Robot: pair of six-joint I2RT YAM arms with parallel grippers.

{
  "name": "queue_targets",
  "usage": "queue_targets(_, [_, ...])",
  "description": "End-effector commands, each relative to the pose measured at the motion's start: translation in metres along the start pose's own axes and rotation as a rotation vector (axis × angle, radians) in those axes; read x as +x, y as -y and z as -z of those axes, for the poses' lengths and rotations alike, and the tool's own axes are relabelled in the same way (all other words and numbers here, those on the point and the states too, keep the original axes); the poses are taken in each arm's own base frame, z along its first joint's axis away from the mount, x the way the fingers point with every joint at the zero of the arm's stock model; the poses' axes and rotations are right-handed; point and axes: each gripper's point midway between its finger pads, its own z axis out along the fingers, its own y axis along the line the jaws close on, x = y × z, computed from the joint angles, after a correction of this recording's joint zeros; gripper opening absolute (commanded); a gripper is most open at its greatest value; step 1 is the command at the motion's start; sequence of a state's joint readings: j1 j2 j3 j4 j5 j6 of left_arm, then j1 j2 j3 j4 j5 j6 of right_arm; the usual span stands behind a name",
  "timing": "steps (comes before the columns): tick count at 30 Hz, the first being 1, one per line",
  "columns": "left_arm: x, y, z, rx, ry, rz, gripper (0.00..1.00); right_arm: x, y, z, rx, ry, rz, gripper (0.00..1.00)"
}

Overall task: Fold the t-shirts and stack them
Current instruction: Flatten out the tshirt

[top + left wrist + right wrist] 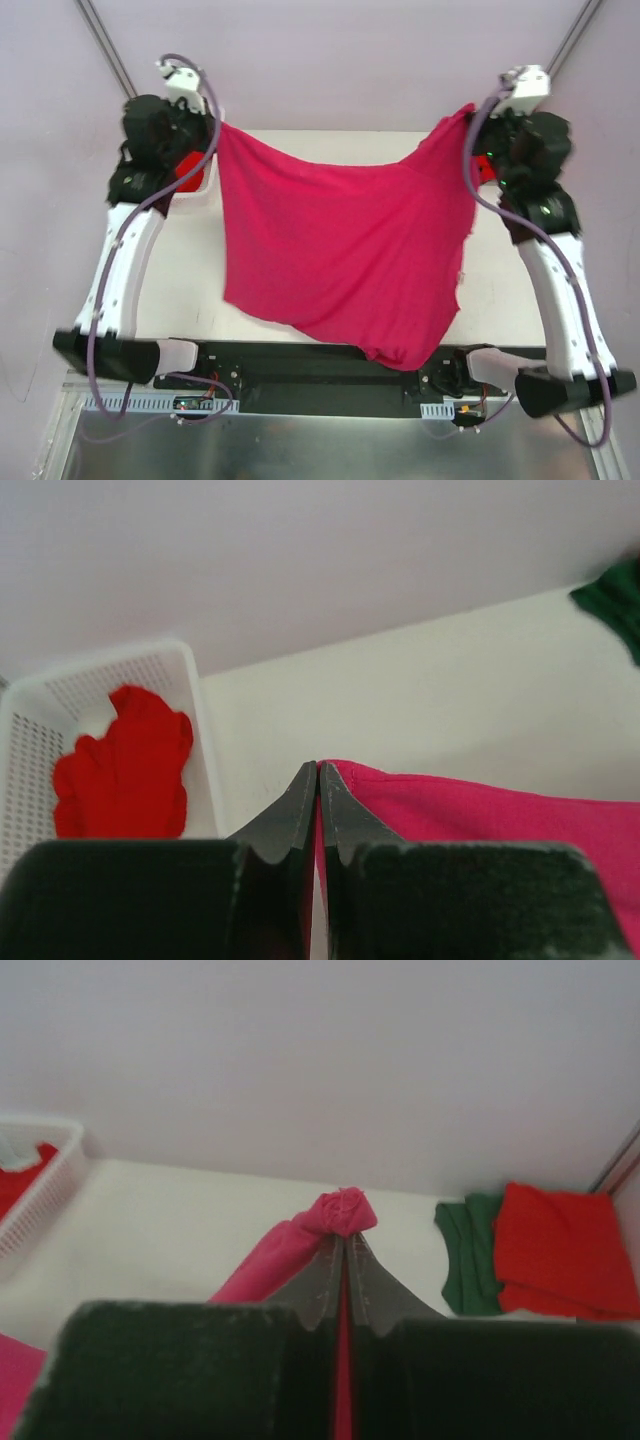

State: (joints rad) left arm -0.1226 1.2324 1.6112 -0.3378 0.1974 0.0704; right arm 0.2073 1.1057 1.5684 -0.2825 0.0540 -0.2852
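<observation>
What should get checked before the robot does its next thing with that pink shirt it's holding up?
1. Left gripper shut on a pink t-shirt corner: ok.
2. Right gripper shut on the other corner: ok.
3. Lower hem hanging even: not ok, it droops on the right.
4. Table beneath the shirt free: cannot tell, the cloth hides it.
5. Folded red t-shirt and green t-shirt out of the way: ok.

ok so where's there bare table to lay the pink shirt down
The widest bare patch is the middle of the table, between the white basket on the left and the green shirt and folded red shirt at the right. Both ends are crowded. The pink shirt hangs spread above that middle, so it hides part of it from above.
</observation>
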Motion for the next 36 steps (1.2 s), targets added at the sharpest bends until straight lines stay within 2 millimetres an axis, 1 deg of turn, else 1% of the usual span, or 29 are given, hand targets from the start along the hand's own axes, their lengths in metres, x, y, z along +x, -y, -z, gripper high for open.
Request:
queue_targets(1, [0.060,-0.026,-0.074,-0.061,-0.045,0.014,0.00,0.068,0.004,-0.069,0.045,-0.103,-0.011,0.01])
queue_targets(2, [0.091,-0.030,-0.097,-0.062,-0.110,0.034,0.00,0.083,0.005,-0.081,0.053,-0.136,-0.011,0.01])
queue_targets(3, [0.098,-0.029,-0.109,-0.049,-0.114,0.052,0.00,0.104,0.007,-0.095,0.067,-0.180,-0.009,0.01])
queue_targets(5, [0.108,-0.029,-0.128,-0.034,-0.134,0.071,0.00,0.114,0.009,-0.107,0.077,-0.195,0.003,0.01])
queue_targets(6, [0.106,-0.027,-0.132,-0.019,-0.129,0.078,0.00,0.109,0.010,-0.110,0.081,-0.184,0.006,0.01])
queue_targets(7, [0.102,-0.026,-0.133,-0.014,-0.123,0.076,0.00,0.110,0.010,-0.112,0.084,-0.190,0.008,0.01])
queue_targets(9, [0.081,-0.026,-0.132,-0.005,-0.084,0.056,0.00,0.097,0.011,-0.109,0.087,-0.166,0.008,0.01])
queue_targets(10, [0.079,-0.023,-0.127,0.006,-0.104,0.052,0.00,0.078,0.011,-0.103,0.086,-0.134,0.005,0.01])
queue_targets(11, [0.055,-0.022,-0.121,0.012,-0.068,0.037,0.00,0.067,0.011,-0.098,0.082,-0.116,0.005,0.01])
queue_targets(12, [0.047,-0.021,-0.114,0.020,-0.071,0.023,0.00,0.059,0.009,-0.093,0.070,-0.108,0.003,0.01])
queue_targets(13, [0.034,-0.017,-0.106,0.033,-0.055,0.015,0.00,0.041,0.008,-0.086,0.066,-0.075,0.000,0.01])
queue_targets(14, [0.012,-0.013,-0.086,0.037,-0.022,0.005,0.00,0.020,0.008,-0.071,0.057,-0.030,-0.002,0.01])
queue_targets(15, [0.002,-0.011,-0.076,0.042,-0.005,-0.002,0.00,0.011,0.006,-0.062,0.043,-0.018,-0.003,0.01])
queue_targets(16, [-0.010,-0.008,-0.064,0.043,0.016,-0.009,0.00,-0.006,0.005,-0.050,0.037,0.019,-0.004,0.01])
queue_targets(17, [-0.029,-0.003,-0.041,0.048,0.044,-0.015,0.00,-0.027,0.005,-0.030,0.031,0.068,-0.007,0.01])
queue_targets(19, [-0.047,0.002,-0.016,0.049,0.076,-0.026,0.00,-0.044,0.003,-0.008,0.016,0.108,-0.006,0.01])
queue_targets(20, [-0.061,0.007,0.008,0.052,0.113,-0.033,0.00,-0.065,0.003,0.014,0.009,0.163,-0.005,0.01])
queue_targets(22, [-0.074,0.012,0.033,0.052,0.145,-0.041,0.00,-0.076,0.003,0.034,-0.002,0.185,0.007,0.01])
queue_targets(23, [-0.088,0.017,0.058,0.051,0.189,-0.046,0.00,-0.086,0.003,0.047,-0.005,0.214,0.006,0.01])
queue_targets(24, [-0.091,0.020,0.070,0.054,0.198,-0.044,0.00,-0.096,0.003,0.066,-0.012,0.244,0.009,0.01])
queue_targets(25, [-0.093,0.022,0.081,0.052,0.211,-0.044,0.00,-0.102,0.003,0.078,-0.016,0.266,0.011,0.01])
queue_targets(26, [-0.102,0.026,0.104,0.045,0.251,-0.051,0.00,-0.109,0.002,0.088,-0.021,0.288,0.013,0.01])
queue_targets(27, [-0.103,0.026,0.114,0.034,0.259,-0.047,0.00,-0.116,0.003,0.106,-0.022,0.314,0.012,0.01])
queue_targets(28, [-0.106,0.028,0.125,0.031,0.275,-0.049,0.00,-0.121,0.003,0.114,-0.023,0.329,0.015,0.01])
queue_targets(29, [-0.113,0.031,0.144,0.025,0.311,-0.056,0.00,-0.124,0.002,0.123,-0.029,0.343,0.016,0.01])
queue_targets(31, [-0.118,0.034,0.163,0.023,0.342,-0.059,0.00,-0.134,0.002,0.145,-0.034,0.383,0.017,0.01])
queue_targets(32, [-0.123,0.036,0.178,0.016,0.371,-0.066,0.00,-0.137,0.003,0.151,-0.032,0.395,0.016,0.01])
queue_targets(34, [-0.127,0.036,0.194,-0.005,0.401,-0.070,0.00,-0.141,0.004,0.163,-0.031,0.420,0.015,0.01])
queue_targets(36, [-0.127,0.034,0.197,-0.019,0.406,-0.077,0.00,-0.144,0.004,0.167,-0.029,0.432,0.011,0.01])
